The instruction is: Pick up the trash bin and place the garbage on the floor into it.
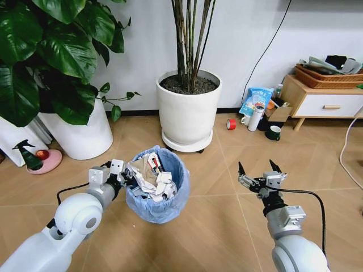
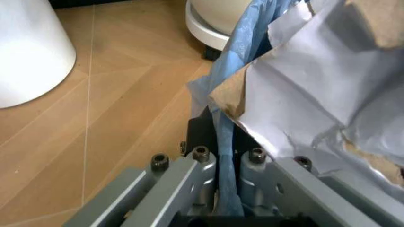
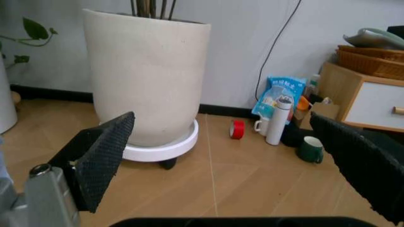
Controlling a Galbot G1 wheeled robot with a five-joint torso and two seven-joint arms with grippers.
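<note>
The trash bin (image 1: 160,201), small and round with a crinkly light-blue bag, is in the middle of the wooden floor. Garbage (image 1: 148,174) fills it: crumpled white paper wads and a scrap with red print. My left gripper (image 1: 121,177) is at the bin's left rim, shut on it. In the left wrist view the blue bag rim (image 2: 235,52) runs down between the closed fingers (image 2: 200,166), with crumpled paper (image 2: 315,94) beside them. My right gripper (image 1: 258,169) hovers right of the bin, open and holding nothing. Its black pads (image 3: 104,153) stand wide apart.
A large white plant pot (image 1: 188,110) on a wheeled tray stands just behind the bin, another pot (image 1: 85,133) at the left. By the wooden cabinet (image 1: 320,102) lie a red tape roll (image 1: 231,123), a white bottle (image 1: 256,117), a dark mug (image 1: 274,132) and a blue-white bag (image 1: 256,99).
</note>
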